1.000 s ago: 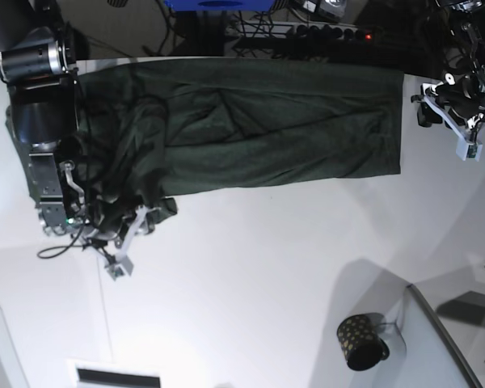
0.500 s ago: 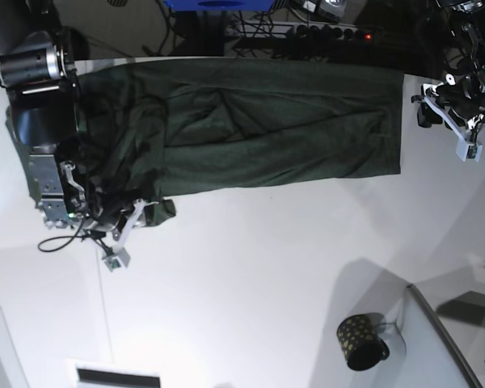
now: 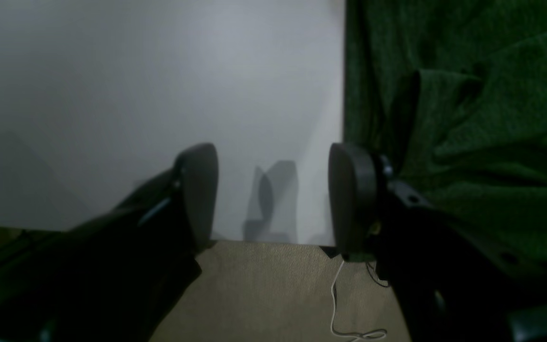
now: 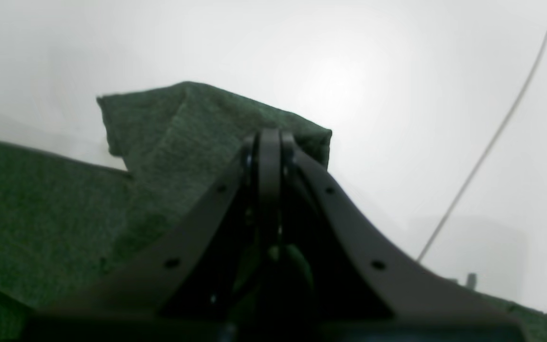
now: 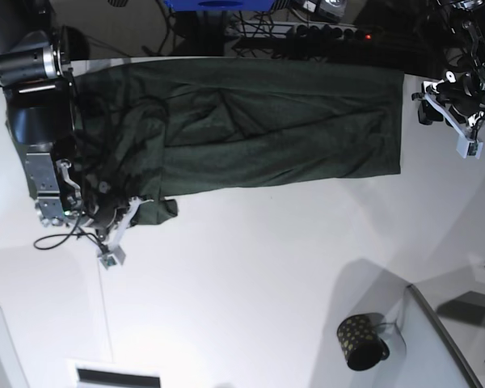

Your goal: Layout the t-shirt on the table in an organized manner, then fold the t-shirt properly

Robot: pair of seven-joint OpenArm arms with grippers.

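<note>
The dark green t-shirt [image 5: 259, 129] lies spread across the far part of the white table [image 5: 267, 267], bunched at its left end. My right gripper [image 5: 135, 212] is at that bunched lower-left corner. In the right wrist view its fingers [image 4: 268, 142] are pressed together, shut on a raised fold of the t-shirt [image 4: 174, 133]. My left gripper [image 5: 461, 121] hovers just beyond the shirt's right edge. In the left wrist view it [image 3: 273, 190] stands open over bare table [image 3: 159, 85] with nothing between its pads. The t-shirt [image 3: 468, 118] lies beside its right finger.
A dark gold-dotted mug [image 5: 362, 341] stands at the front right beside a grey panel [image 5: 440, 339]. A thin cable [image 5: 65, 240] loops by the right arm and shows as a line [image 4: 492, 137] on the table. Cables and equipment sit behind the table's far edge.
My right gripper has gone from open to shut on the shirt's lower-left corner and shifted slightly up and left. The left arm has barely moved.
</note>
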